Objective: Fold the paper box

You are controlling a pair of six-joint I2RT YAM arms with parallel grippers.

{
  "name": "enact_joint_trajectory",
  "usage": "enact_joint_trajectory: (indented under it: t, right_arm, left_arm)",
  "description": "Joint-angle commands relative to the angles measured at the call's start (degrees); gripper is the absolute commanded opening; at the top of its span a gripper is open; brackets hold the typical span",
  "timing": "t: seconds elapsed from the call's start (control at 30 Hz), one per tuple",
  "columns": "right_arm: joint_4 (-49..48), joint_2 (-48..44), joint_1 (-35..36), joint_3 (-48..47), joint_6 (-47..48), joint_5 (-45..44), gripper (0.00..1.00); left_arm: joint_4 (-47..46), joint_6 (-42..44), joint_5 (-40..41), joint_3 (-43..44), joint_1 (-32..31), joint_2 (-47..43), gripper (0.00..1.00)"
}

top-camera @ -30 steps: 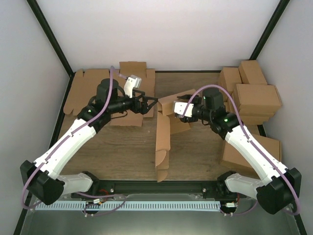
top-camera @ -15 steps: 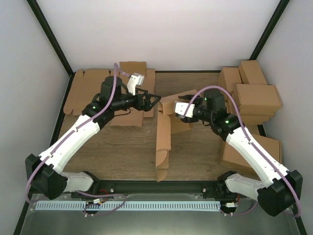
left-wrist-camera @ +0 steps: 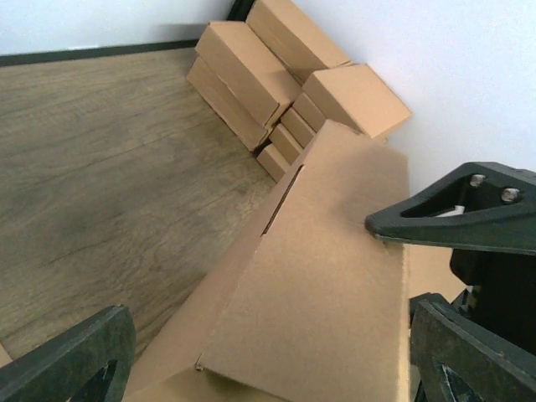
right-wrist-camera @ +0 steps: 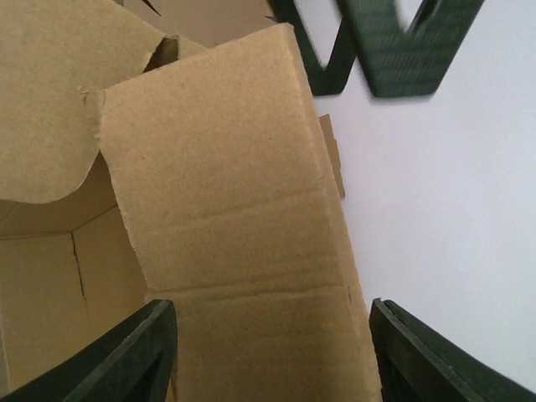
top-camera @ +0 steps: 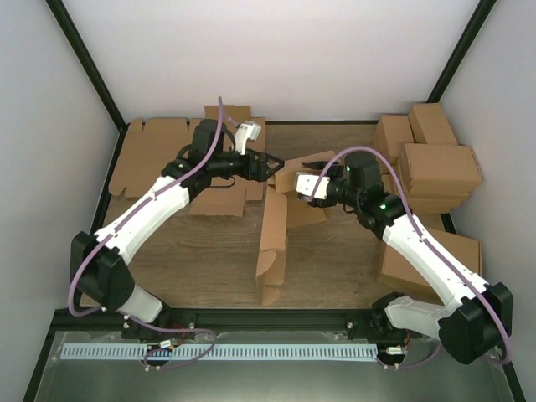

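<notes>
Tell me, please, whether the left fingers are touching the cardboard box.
Cannot tell. The left wrist view shows the fingers flanking the box, too close to show a gap or contact.

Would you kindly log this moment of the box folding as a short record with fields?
paper box: partly folded, panels raised, mid-table, running near to far
left gripper: open, at the box's far end
right gripper: jaws apart astride a far-end flap; grip unclear
flat cardboard sheets: lying far left
cartons: stacked far right
table: wood-grain top
</notes>
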State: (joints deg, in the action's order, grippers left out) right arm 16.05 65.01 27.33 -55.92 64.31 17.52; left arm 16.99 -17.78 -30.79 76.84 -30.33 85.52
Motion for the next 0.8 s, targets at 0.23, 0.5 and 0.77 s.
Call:
enact_joint_trajectory:
  t: [0.23, 0.5, 0.77]
  right_arm:
    - [-2.6, 2.0, 1.2, 1.3, -0.8, -3.5, 0.58]
    - [-8.8, 1.1, 2.0, 3.1, -1.9, -7.9, 0.53]
    - [-11.6, 1.2, 4.1, 5.0, -0.9, -8.4, 0.66]
  left_arm:
    - [-0.1, 2.1, -9.6, 4.7, 0.4, 10.1, 0.88]
    - [0.7, 2.7, -11.4, 5.3, 0.4, 11.1, 0.86]
    - [-0.1, 2.0, -12.8, 4.7, 0.3, 12.2, 0.83]
